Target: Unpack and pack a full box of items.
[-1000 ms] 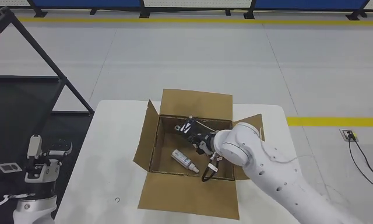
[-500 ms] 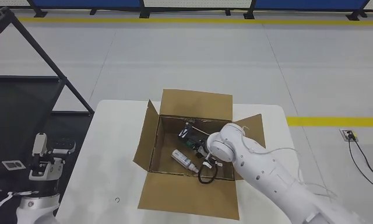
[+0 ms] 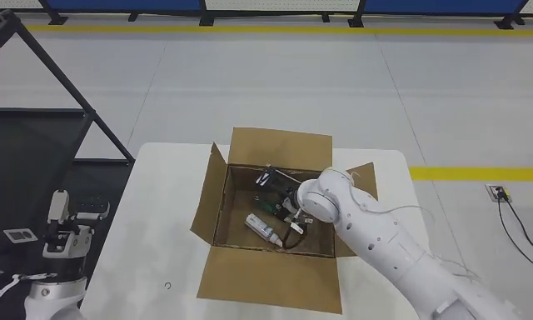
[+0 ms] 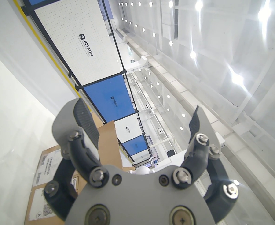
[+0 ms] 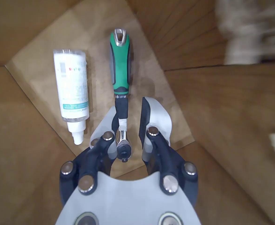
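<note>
Since a second ago my right arm has swung its elbow round and sunk the wrist deeper into the box (image 3: 279,149); the left arm has barely shifted.

My right gripper (image 5: 130,109) stands apart, straddling the thin metal neck of the ratchet (image 5: 120,64) just behind its head. One finger looks to be touching the neck and the other stands off with a gap. The ratchet lies flat on the box floor, its green handle pointing away from me, with the white bottle (image 5: 71,87) lying alongside it, near but not touching.

I see two risks. If I close from here, the finger already against the neck may shove the ratchet sideways before the other one arrives. Gripped this close to the head, the long handle would probably droop or swing on the way up and could catch the box wall.

My right forearm comes in over the box's right side, wrist bent down inside. My left gripper (image 4: 139,108) is off to the left of the worktop (image 3: 158,237), pointing up at the ceiling, wide apart and holding nothing.
</note>
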You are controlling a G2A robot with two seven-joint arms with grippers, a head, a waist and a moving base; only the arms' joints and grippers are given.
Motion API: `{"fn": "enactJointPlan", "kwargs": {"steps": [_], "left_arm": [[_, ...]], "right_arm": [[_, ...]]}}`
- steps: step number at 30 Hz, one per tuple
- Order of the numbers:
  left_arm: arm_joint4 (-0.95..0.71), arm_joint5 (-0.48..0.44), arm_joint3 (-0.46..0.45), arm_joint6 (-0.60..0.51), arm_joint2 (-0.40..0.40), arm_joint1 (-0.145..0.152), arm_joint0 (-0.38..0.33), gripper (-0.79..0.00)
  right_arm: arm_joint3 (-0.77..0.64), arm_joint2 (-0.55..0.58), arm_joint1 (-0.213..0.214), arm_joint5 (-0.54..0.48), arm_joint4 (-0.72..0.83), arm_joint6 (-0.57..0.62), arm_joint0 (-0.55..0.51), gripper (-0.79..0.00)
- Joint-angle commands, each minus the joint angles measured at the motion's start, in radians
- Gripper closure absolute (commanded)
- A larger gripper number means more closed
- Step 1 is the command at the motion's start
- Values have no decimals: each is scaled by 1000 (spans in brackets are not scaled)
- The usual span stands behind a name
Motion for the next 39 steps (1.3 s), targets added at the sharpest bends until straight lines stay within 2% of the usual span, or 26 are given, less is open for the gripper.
{"fn": "enactJointPlan", "kwargs": {"steps": [1,4,6,8,9,11,16,17,29,34,39], "left_arm": [[3,-1,-3,-4,3,0,1,-785],[8,-3,-9,-18,11,1,0,-785],[21,-16,-14,-40,18,2,2,-785],[23,-37,-19,-67,25,2,7,-785],[26,-46,-21,-79,27,3,10,-785],[25,-73,-24,-111,31,4,19,-785],[7,-146,-36,-227,33,10,45,-785],[-3,-166,-40,-273,34,12,54,-785],[-3,-166,-40,-273,34,12,54,-785],[-13,-84,-25,-234,42,14,18,-785],[-2,-38,4,-324,85,22,-24,-785]], "right_arm": [[-85,64,29,-12,-12,-9,-29,-243],[-262,180,80,-26,-34,-11,-112,-262],[-406,271,115,-36,-48,-9,-193,-320],[-552,361,144,-46,-60,-10,-286,-529],[-595,390,153,-51,-60,-12,-317,-588],[-709,475,175,-65,-54,-26,-405,-776],[-872,626,206,-85,-51,-63,-562,-785],[-878,631,208,-86,-57,-59,-569,-785],[-871,623,208,-92,-60,-65,-580,-785],[-860,665,210,-79,8,-125,-584,-785],[-857,815,225,-71,177,-151,-629,-785]]}}
